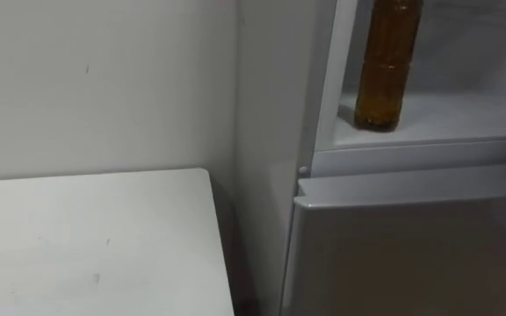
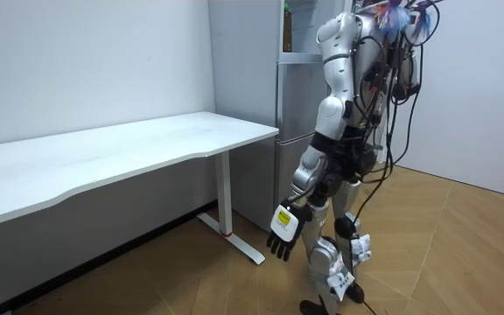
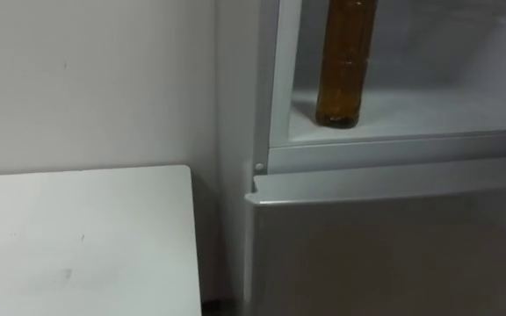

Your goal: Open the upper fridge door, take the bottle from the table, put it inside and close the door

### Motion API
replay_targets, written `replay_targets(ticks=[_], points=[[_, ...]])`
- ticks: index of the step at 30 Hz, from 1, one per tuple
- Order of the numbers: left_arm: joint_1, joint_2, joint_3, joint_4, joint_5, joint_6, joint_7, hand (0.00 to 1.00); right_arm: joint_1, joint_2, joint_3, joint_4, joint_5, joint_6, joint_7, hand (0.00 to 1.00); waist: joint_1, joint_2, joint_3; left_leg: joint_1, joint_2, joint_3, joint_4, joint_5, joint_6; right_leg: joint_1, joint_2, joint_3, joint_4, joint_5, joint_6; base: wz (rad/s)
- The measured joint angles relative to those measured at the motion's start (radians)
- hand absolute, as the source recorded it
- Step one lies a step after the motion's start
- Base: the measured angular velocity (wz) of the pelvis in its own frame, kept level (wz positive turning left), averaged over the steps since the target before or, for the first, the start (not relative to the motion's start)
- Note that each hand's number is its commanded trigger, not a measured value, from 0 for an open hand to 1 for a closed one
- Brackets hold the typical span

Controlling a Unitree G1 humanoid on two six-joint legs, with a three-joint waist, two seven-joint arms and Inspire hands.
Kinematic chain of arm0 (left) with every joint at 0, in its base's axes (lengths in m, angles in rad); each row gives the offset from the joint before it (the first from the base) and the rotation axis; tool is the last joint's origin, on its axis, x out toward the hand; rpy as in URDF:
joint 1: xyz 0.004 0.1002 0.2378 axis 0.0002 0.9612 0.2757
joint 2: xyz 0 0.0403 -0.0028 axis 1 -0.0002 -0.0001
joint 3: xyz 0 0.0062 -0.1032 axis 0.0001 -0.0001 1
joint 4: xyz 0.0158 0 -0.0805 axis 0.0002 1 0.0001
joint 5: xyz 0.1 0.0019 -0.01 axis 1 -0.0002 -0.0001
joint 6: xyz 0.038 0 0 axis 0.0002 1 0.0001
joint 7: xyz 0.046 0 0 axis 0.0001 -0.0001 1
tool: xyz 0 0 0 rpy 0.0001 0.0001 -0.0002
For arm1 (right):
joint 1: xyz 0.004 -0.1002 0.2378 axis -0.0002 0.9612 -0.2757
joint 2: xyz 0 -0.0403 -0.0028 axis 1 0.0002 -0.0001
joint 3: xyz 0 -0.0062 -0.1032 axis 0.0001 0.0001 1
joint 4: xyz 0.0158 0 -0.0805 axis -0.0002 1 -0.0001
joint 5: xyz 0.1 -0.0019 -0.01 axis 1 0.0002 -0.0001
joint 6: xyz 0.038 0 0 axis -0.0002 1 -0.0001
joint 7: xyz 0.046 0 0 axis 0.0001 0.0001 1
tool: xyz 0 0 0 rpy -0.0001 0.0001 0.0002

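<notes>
Bottle [image 1: 385, 70] standing in the open upper fridge compartment [image 1: 464, 118], with the robot in front of the fridge.
The amber bottle stands upright on the compartment's white floor, at its left side and close to the front edge; its top runs out of the eye views. Just below it the lower fridge door [image 1: 411, 254] is closed. To the left of the fridge, a white table [image 1: 86, 237] reaches nearly to its side, with a plain wall [image 1: 86, 79] on the far side of it. In the room view the robot stands upright on the wooden floor [image 2: 462, 254] right before the fridge, by the table's end. Its left hand [image 2: 284, 232] hangs low at its side, fingers loosely straight and pointing down, holding nothing and well apart from the bottle.
</notes>
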Motion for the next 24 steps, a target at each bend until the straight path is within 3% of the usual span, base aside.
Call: replay_targets(ticks=[14,24], points=[[-0.001,0.001,-0.001,-0.001,0.0,0.0,0.0,0.0,0.001,0.0,0.054,-0.023,-0.017,-0.001,0.081,0.0,0.008,0.014,-0.002,0.003,0.001,-0.017,0.005,0.0,0.0,0.03,-0.001,-0.027,-0.025,0.003,-0.001,0.04],[-0.002,0.0,0.0,-0.001,0.029,-0.002,0.0,0.0,-0.001,0.0,0.078,-0.023,-0.119,-0.002,0.112,0.0,0.039,0.023,-0.0026,0.003,0.0,-0.025,0.006,0.0,-0.001,0.029,-0.001,-0.034,-0.025,0.003,-0.001,0.0]])
